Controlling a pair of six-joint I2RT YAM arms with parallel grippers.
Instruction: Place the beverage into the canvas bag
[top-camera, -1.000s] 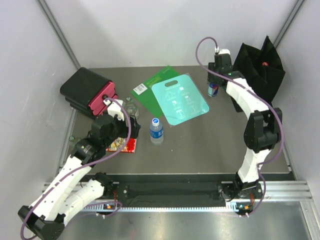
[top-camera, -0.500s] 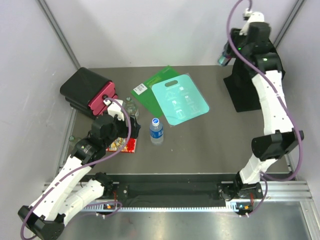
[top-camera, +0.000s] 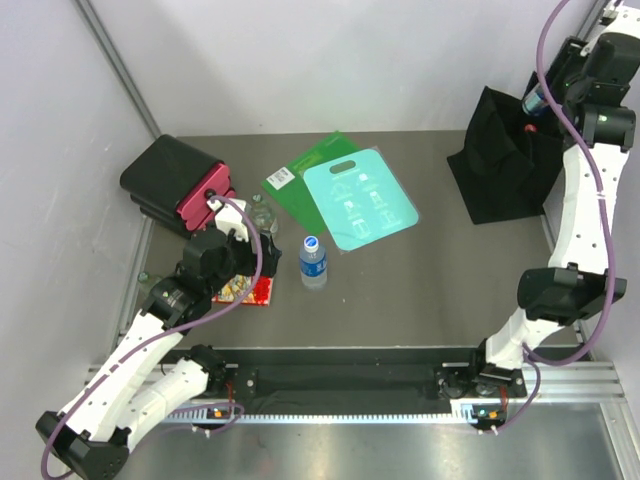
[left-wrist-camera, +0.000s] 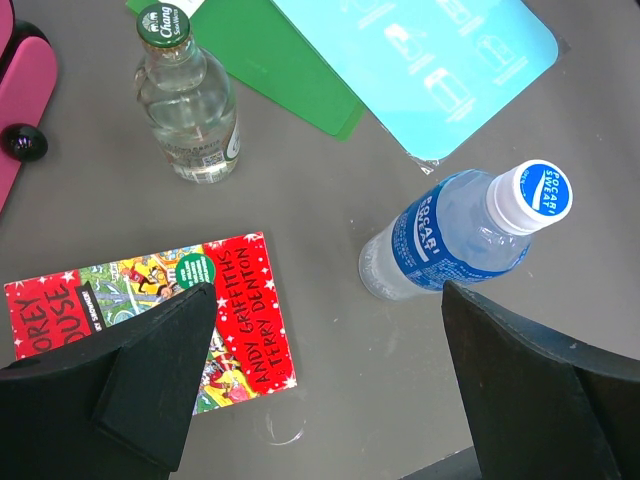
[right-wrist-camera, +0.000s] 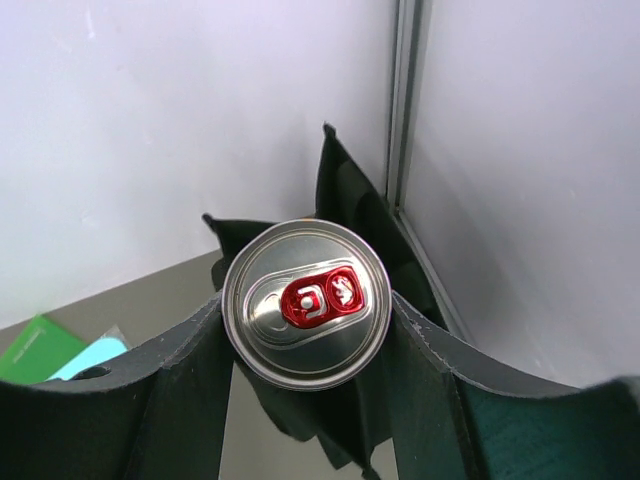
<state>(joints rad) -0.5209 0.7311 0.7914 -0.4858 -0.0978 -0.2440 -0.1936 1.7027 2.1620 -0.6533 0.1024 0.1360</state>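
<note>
Nearest us, our left gripper (left-wrist-camera: 325, 300) hangs spread wide and empty over the desk (top-camera: 430, 280), with a water bottle (left-wrist-camera: 470, 235) and a red book (left-wrist-camera: 150, 320) below it. Far off at the back right corner, our right gripper (right-wrist-camera: 305, 332) pinches a blue can (right-wrist-camera: 305, 300) by its sides, high off the desk. The canvas bag (top-camera: 505, 165) stands upright beneath it, and its open top seems to lie under the can. We judge the pickup and lift done. Lowering the can into the bag and letting go are left.
</note>
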